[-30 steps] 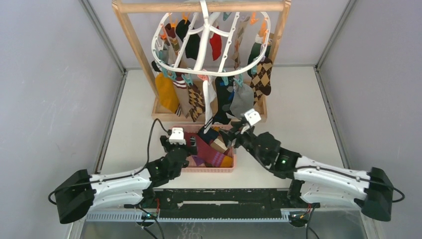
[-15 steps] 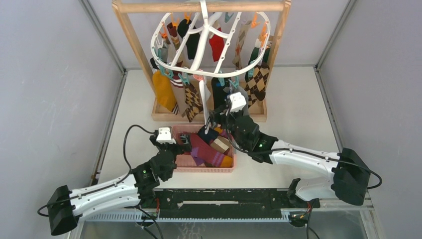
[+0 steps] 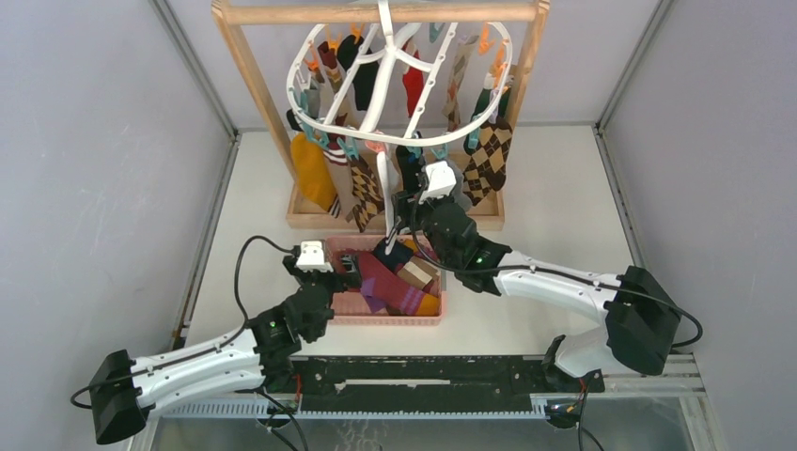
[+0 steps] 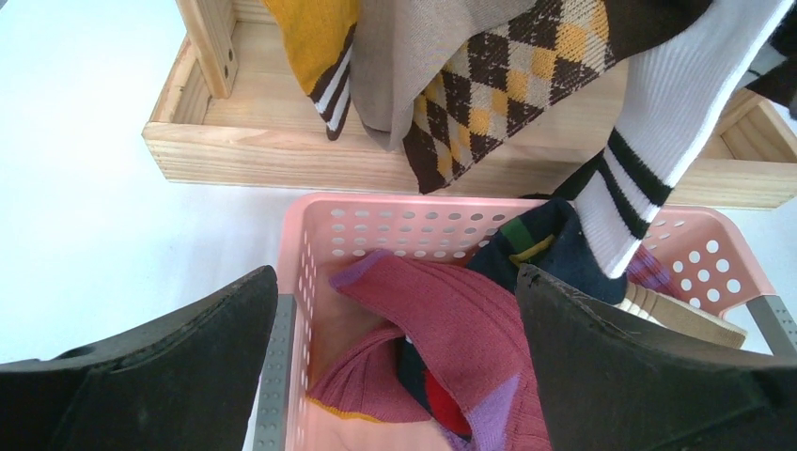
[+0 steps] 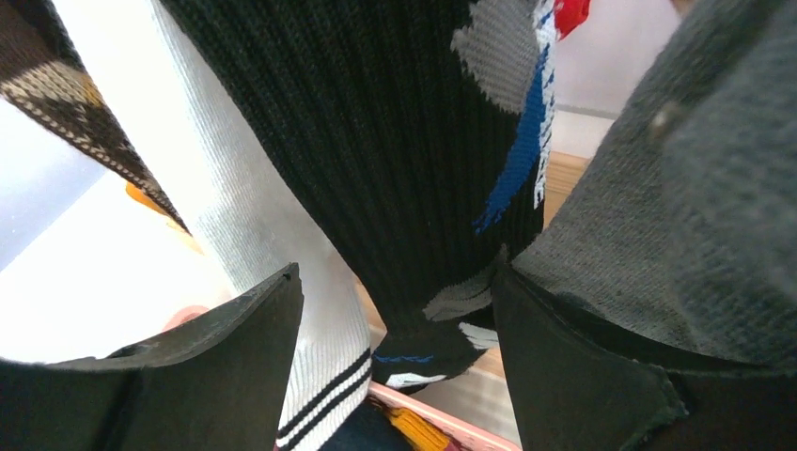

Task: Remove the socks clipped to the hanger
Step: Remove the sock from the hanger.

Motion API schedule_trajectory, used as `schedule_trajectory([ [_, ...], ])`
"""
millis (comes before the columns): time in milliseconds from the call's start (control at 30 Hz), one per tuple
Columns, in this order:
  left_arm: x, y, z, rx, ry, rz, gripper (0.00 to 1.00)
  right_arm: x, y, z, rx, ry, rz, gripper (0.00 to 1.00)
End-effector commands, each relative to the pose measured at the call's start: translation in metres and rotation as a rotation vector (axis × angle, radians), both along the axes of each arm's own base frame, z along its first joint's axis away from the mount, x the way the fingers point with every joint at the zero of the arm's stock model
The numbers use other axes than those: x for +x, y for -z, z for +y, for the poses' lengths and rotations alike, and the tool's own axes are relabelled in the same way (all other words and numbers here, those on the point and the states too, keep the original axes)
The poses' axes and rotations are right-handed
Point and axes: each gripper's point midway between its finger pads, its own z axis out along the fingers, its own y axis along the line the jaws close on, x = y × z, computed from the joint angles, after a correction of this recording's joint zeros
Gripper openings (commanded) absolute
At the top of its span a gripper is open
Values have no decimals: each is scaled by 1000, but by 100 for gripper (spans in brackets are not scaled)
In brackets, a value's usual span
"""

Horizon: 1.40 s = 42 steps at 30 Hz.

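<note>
The white ring hanger [image 3: 320,124] hangs from a wooden frame, and several socks dangle from its orange and teal clips. Raised among the lowest ones is my right gripper [image 3: 410,197], and it is open. In the right wrist view the open right gripper [image 5: 395,291] has a black patterned sock [image 5: 423,169] hanging between its jaws, unclamped. A white sock with black stripes [image 5: 273,244] hangs on the left, a grey sock [image 5: 658,188] on the right. My left gripper [image 3: 350,270] stands open and empty over the left end of the pink basket [image 4: 395,202].
The basket holds several loose socks, a maroon one [image 4: 451,310] on top. The wooden frame's base [image 4: 282,155] lies just behind the basket. A mustard sock [image 3: 310,174] and argyle socks [image 3: 489,164] hang at the sides. Grey walls enclose the table.
My right arm has moved deeper in among the hanging socks and its jaws have widened. The left arm drew back slightly, then held still. The hanger swayed a little.
</note>
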Motion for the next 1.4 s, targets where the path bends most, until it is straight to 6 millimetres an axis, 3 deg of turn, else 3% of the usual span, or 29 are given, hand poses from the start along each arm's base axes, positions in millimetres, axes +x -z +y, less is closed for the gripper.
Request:
schedule_trajectory([
  [0,3,-18,1,-21,-20,-32,100,8,-12,5,44,-3,-14,80],
  [767,2,-17,1,-29,-19,-35,100,4,-5,5,32,-13,17,80],
  [1233,4,-13,-5,-23,-11,-24,100,13,-3,-27,69,38,43,81],
  [1367,4,-13,-7,-23,-5,-22,100,12,-4,-24,67,11,41,70],
])
